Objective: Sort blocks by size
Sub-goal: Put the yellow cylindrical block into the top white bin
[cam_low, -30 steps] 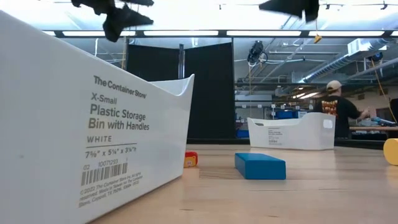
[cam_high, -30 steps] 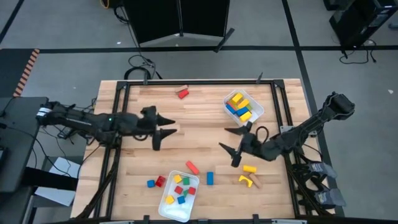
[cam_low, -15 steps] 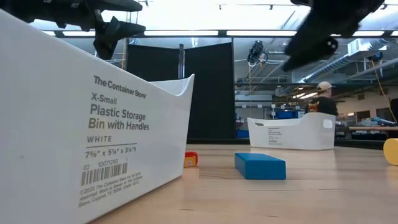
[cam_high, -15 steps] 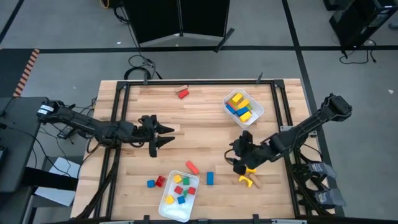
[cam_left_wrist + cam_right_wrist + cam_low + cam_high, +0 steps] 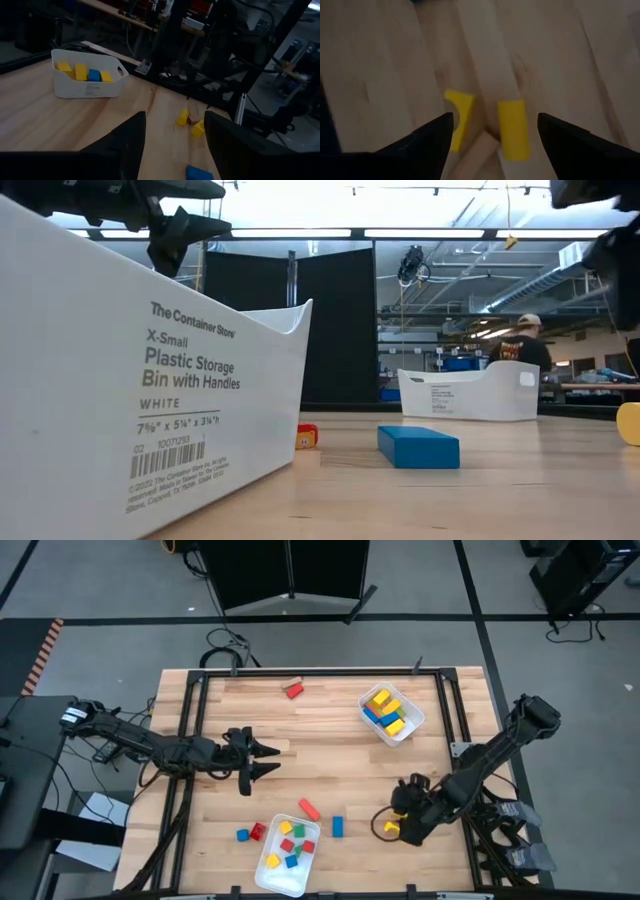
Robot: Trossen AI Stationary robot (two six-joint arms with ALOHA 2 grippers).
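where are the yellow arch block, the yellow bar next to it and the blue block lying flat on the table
yellow arch block (image 5: 458, 116): right wrist view, on its top face.
yellow bar (image 5: 513, 128): right wrist view, middle of its top face.
blue block (image 5: 418, 447): low view, centre of its front face.

Both arms: dark, near-black, slender jointed links. Left arm carries a white label band near its base and loose black cabling. Left hand (image 5: 262, 758) and right hand (image 5: 490, 145): two dark, tapered, pointed fingers each.
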